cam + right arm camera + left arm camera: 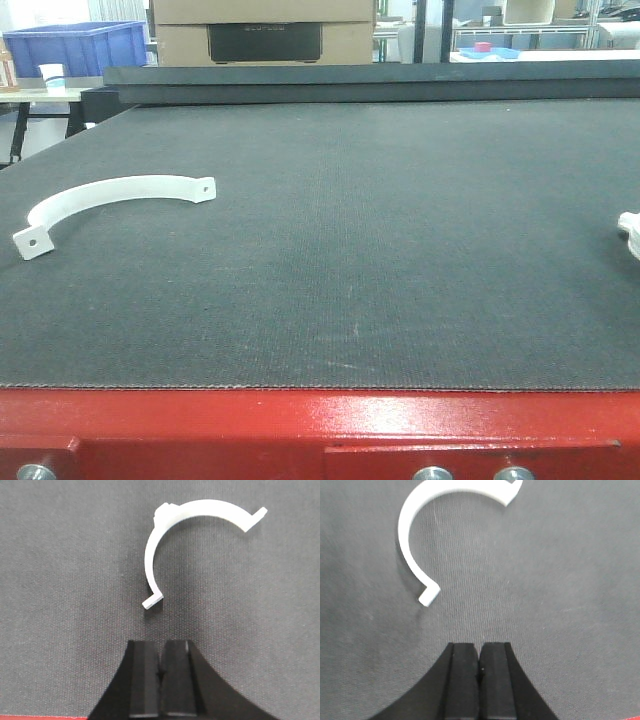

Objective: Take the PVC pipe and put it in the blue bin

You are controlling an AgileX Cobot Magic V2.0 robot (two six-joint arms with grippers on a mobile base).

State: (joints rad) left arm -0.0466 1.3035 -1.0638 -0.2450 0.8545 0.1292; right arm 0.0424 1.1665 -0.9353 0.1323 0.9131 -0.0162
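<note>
Two white arcs lie on the dark tabletop [360, 300]. The PVC pipe [110, 190] lies flat near the left edge, a holed tab at each end, with nothing around it. The second pipe piece [630, 235] only peeks in at the right edge in the front view. The right wrist view shows it whole [210, 507], with a small lump midway along its outer curve that I cannot make out.

The blue bin [75, 45] stands well beyond the far left corner, off the tabletop, with one white cup [51, 76] before it and two stacked cardboard boxes [265, 30] behind the far edge.

The left claw [479, 680] is closed and empty, short of the pipe [406, 530]. The right claw [161, 680] is also closed and empty.
</note>
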